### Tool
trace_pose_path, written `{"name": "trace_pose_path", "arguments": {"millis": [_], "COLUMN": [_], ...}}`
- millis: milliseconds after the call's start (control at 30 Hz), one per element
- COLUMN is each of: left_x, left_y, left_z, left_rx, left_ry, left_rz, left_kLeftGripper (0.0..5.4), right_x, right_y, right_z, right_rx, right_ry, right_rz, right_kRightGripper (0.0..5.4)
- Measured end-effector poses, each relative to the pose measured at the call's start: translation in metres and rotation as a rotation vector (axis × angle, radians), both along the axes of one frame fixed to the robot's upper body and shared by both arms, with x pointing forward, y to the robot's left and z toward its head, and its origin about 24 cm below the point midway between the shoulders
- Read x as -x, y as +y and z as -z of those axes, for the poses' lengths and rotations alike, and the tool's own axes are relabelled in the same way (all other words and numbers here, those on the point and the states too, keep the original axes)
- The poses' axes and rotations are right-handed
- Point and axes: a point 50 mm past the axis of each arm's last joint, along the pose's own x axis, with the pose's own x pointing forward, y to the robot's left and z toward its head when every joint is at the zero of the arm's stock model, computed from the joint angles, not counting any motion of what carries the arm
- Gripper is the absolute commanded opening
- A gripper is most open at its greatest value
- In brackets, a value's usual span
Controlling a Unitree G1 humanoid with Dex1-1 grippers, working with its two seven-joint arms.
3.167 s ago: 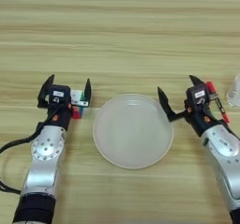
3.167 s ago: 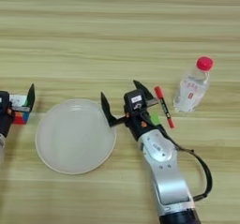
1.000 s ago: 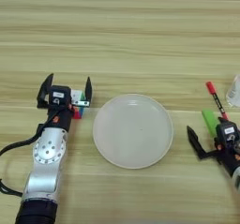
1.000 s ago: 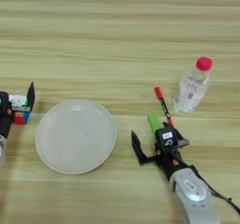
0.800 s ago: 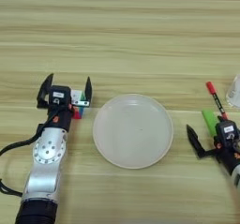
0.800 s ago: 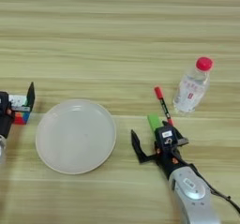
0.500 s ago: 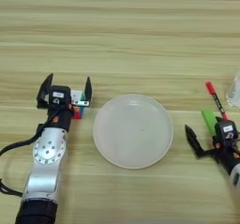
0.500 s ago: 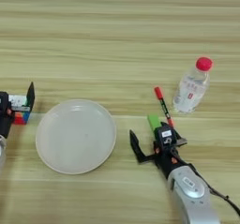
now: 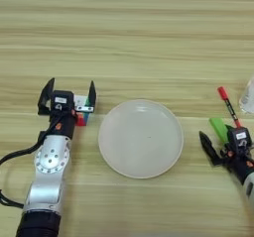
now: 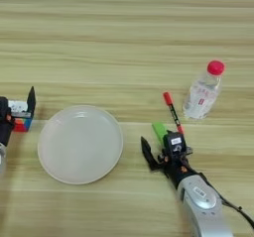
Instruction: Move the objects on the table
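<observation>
The puzzle cube (image 9: pixel 81 110), white on top with a red side, lies on the wooden table (image 9: pixel 134 42) at the left. My left gripper (image 9: pixel 69 93) stands open over it, the cube close to its right finger and partly hidden by the gripper's body. The bright-green block (image 10: pixel 159 130) lies flat right of the plate, with the red-capped black pen (image 10: pixel 172 111) just behind it. My right gripper (image 10: pixel 166 156) sits open at the block's near end and covers that end; its left finger (image 10: pixel 147 157) juts out toward the plate.
A round pale plate (image 10: pixel 80 144) lies in the middle, between the two arms. A clear bottle with a red cap (image 10: pixel 202 91) stands right of the pen. Broad bare wood stretches across the far half of the table.
Over three seconds my right gripper came down from high beside the plate's rim to the table at the green block's near end. In the last second it barely shifted. The left arm stayed put.
</observation>
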Motion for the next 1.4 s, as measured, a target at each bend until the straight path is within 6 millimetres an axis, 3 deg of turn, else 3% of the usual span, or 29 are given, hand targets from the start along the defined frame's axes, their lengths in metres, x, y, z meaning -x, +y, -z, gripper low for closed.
{"name": "trace_pose_path", "arguments": {"millis": [667,1233,1400], "left_x": [0.0,0.0,0.0], "left_y": [0.001,0.001,0.001], "left_z": [0.0,0.0,0.0], "left_rx": [0.0,0.0,-0.001], "left_ry": [-0.001,-0.002,-0.002], "left_rz": [-0.005,-0.005,-0.006], "left_kLeftGripper": [5.4,5.4,5.4], "right_x": [0.0,-0.001,-0.006], "right_y": [0.004,0.007,0.02], "right_z": [-0.001,-0.007,-0.032], "right_rx": [0.014,0.017,-0.003], "right_ry": [-0.007,-0.025,-0.118], "right_rz": [-0.016,-0.024,-0.055], "right_kRightGripper": [1.4,1.39,1.39]}}
